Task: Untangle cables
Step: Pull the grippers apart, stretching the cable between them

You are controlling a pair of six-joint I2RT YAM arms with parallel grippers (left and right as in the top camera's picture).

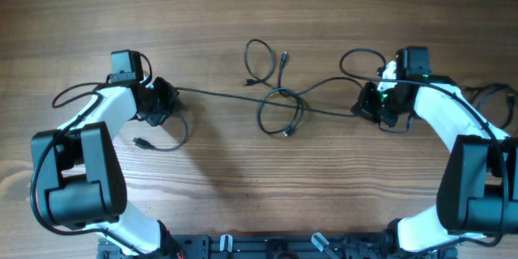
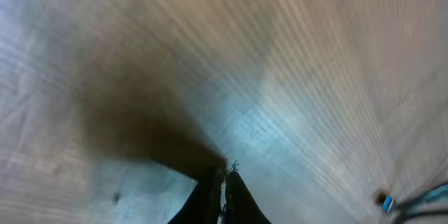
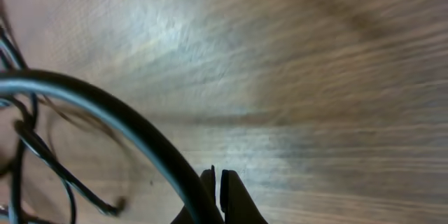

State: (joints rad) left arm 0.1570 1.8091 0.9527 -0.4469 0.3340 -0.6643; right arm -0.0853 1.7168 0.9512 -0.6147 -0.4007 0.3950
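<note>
Wooden table (image 1: 243,202) holds two grippers. The left gripper (image 1: 168,97) is pressed together on a taut strand of the cables (image 1: 279,107), which lie looped mid-table; I cannot count them. The right gripper (image 1: 363,109) pinches the tangle's right side, with bare wood at the near and far edges.

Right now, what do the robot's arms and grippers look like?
The left arm and right arm have smooth white curved shells with chunky black joints. The left gripper and right gripper are black. Black wires loop beside them, and a green light glows on the right one.
</note>
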